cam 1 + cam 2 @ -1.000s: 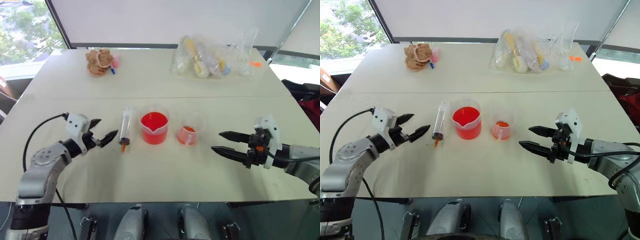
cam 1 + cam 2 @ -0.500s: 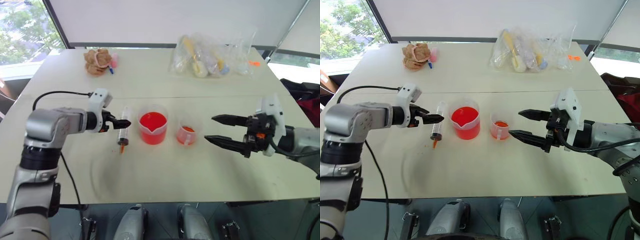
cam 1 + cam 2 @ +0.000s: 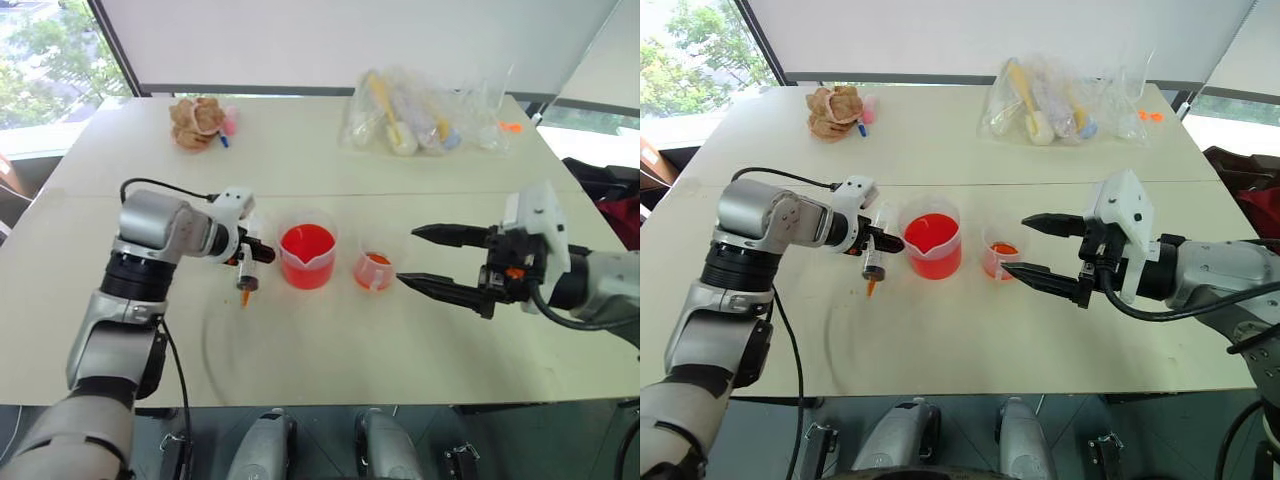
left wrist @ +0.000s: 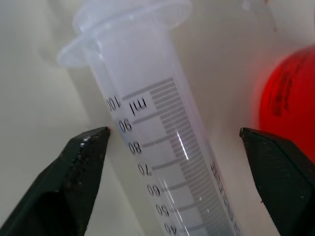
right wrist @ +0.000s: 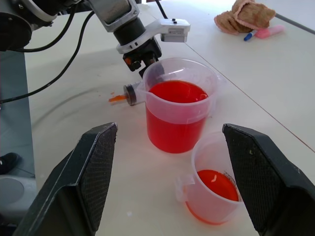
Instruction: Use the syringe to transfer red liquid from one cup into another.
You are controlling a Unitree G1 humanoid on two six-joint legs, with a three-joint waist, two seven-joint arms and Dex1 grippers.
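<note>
Syringe [image 4: 162,142], clear plastic w/ printed scale & orange tip, lies on white table [image 3: 330,340] just left of big spouted beaker [image 3: 307,255]. Left end effector [image 3: 255,255] straddles barrel, fingers [image 4: 81,169] not clamped. Right end effector [image 3: 428,258] wide, empty, beside small cup [image 3: 373,268].

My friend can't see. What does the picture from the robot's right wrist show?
A big beaker of red liquid stands beside a smaller cup holding a little. Behind them, the left gripper reaches down to a syringe lying on the white table.
</note>
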